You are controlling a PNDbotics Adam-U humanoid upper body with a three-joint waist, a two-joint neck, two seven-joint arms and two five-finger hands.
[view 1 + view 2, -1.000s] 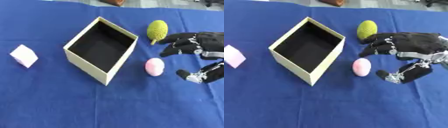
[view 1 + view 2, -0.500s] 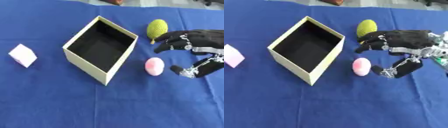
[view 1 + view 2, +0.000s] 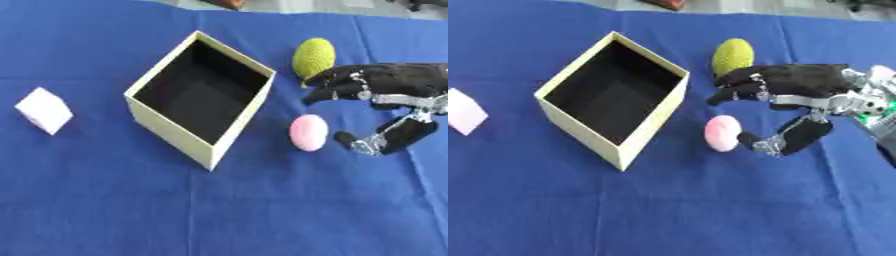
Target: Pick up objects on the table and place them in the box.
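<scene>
Left eye view: blue cloth table (image 3: 105,210), right robot hand (image 3: 385,87) open nr pink egg (image 3: 308,132).

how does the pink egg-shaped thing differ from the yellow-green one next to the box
The pink egg is smooth and pale; the yellow-green ball looks bumpy and darker. The pink egg lies nearer the camera, by the right hand's thumb; the yellow-green ball lies farther back, behind the fingers. Both are oval, rest on the blue cloth, outside the box.

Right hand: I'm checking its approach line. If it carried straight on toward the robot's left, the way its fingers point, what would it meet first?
Most likely the pink egg-shaped object: the right hand is open beside it, thumb still some way off. The box lies beyond. Height is uncertain.
</scene>
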